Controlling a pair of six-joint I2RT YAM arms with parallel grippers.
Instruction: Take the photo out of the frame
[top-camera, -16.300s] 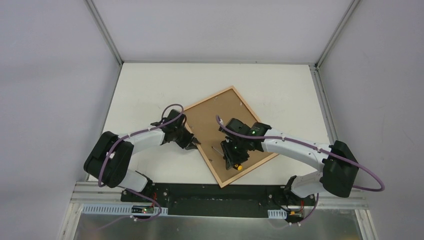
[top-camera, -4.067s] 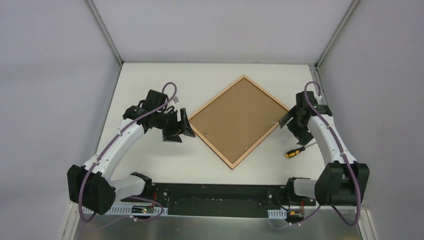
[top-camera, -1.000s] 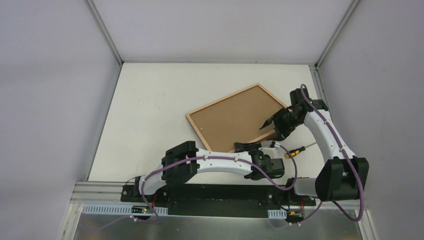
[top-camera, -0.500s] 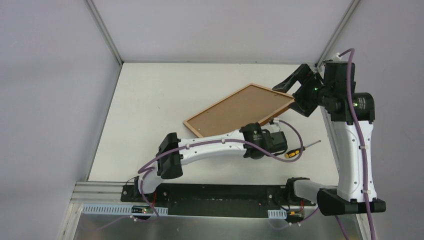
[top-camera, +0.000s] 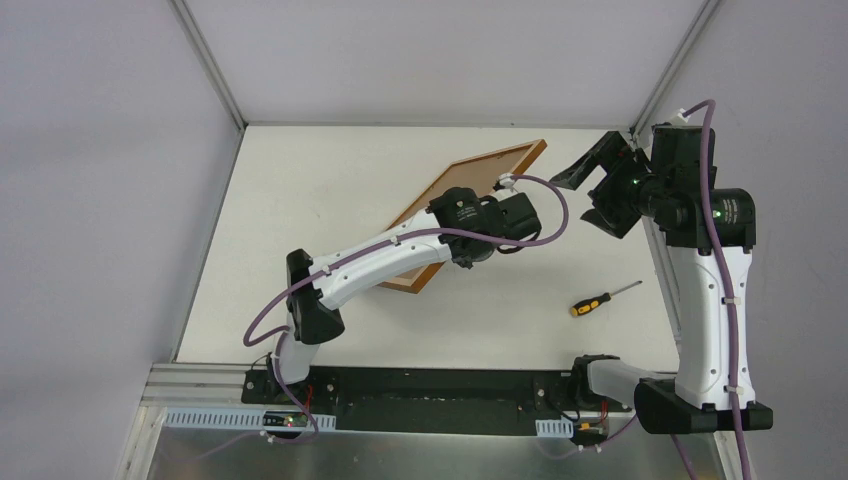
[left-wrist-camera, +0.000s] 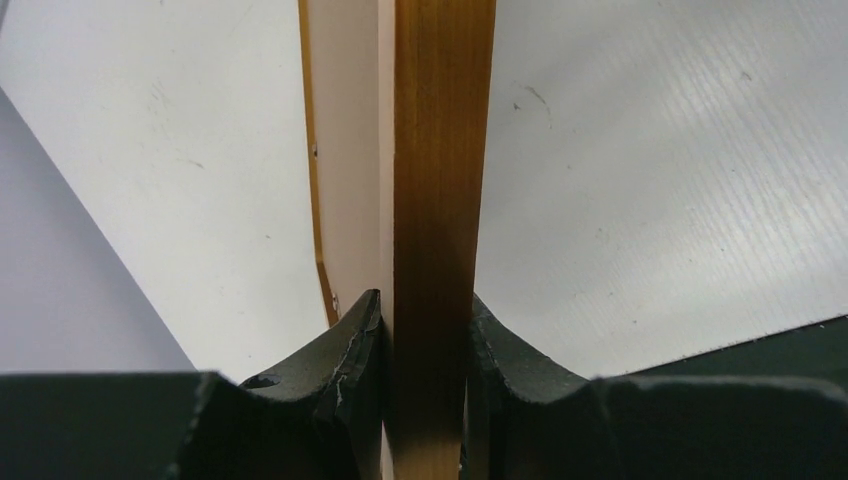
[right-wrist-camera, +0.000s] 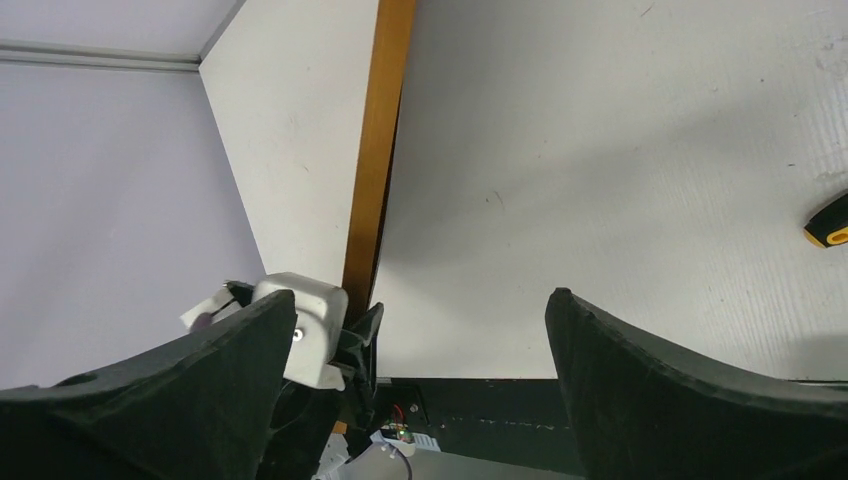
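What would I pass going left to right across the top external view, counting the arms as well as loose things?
Left arm's black joint housing → the frame, tipped up on edge → yellow-handled screwdriver → right arm's white upright link.

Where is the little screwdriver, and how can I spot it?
Look at the white table, on its right side beside the tall white right arm. The screwdriver lies flat there, alone. It is the only small thing, with a yellow-and-black handle, unlike the big wooden frame.
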